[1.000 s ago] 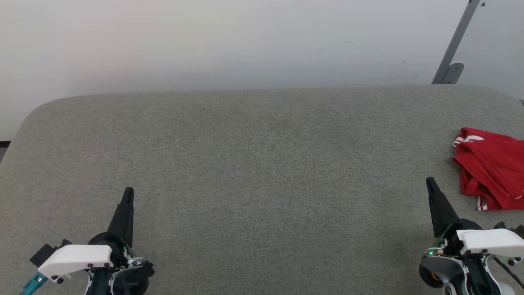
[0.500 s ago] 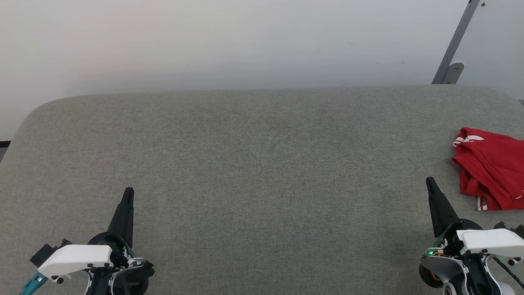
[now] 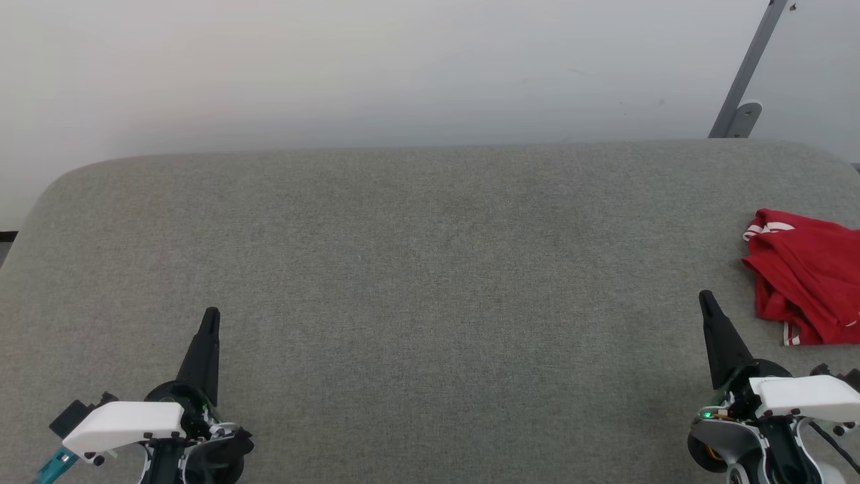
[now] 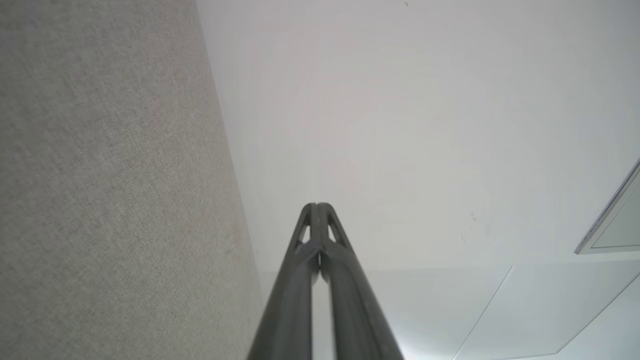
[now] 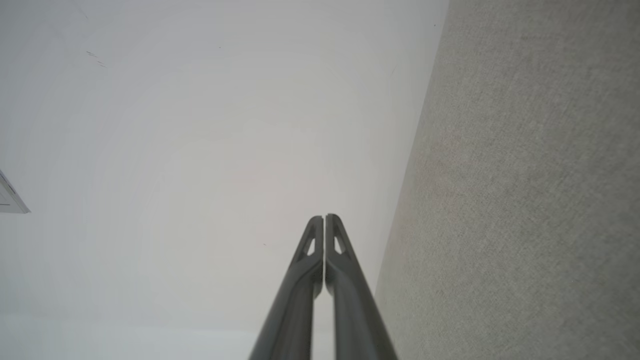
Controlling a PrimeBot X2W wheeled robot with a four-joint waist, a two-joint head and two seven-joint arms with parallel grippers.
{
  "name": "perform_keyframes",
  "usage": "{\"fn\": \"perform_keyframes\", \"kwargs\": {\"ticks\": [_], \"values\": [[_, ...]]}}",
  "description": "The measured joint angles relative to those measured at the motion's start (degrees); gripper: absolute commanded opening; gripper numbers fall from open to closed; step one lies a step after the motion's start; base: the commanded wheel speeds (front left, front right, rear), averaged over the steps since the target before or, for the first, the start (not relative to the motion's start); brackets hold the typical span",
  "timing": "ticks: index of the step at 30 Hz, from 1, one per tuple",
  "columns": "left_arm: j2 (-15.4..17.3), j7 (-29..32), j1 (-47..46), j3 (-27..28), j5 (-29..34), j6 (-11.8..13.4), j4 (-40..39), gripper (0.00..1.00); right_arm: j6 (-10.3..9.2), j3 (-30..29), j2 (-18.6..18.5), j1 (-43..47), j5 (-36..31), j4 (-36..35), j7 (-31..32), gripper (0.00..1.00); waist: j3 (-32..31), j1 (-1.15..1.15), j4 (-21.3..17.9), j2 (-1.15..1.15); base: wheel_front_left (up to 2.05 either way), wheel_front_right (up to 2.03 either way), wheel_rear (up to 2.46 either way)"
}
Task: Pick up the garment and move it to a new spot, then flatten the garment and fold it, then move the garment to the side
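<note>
Grey woven fabric covers the tabletop (image 3: 430, 269) in front of me, its far corners rounded, with a plain pale wall (image 3: 336, 67) behind it. At the far right a grey metal strut (image 3: 742, 87) slants up that wall from a small bracket (image 3: 746, 114) just above the tabletop's back edge.

The garment (image 3: 803, 282) lies crumpled in a loose heap at the right side of the tabletop. It is bright red, with a white striped band at its far left corner and another at its near edge. These look like sleeve ends, though the bunching leaves me unsure. The right border of the head view cuts the heap off, so I cannot tell how far it reaches that way.

My left tool (image 3: 211, 314) sits at the near left above the fabric, clenched and empty. Its two dark fingers (image 4: 295, 290) are pressed into one point aiming away from me. In the left wrist view the tips meet with nothing between them, with grey fabric on that view's left and pale wall ahead.

My right tool (image 3: 704, 296) sits at the near right, clenched and empty too, its tip leaning slightly left. It is near the garment, to the garment's left and a little closer to me, with bare fabric between tip and cloth. The right wrist view shows its tips touching, with the fabric along that view's right.
</note>
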Motion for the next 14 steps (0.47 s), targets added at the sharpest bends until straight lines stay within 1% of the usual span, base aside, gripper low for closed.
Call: {"fn": "perform_keyframes", "kwargs": {"ticks": [14], "values": [[-0.01,0.0,0.0,0.01,0.01,0.0,0.0,0.0,0.0,0.01,0.0,0.0,0.0,0.0,0.0,0.0,0.0,0.0,0.0,0.0,0.0,0.0,0.0]]}}
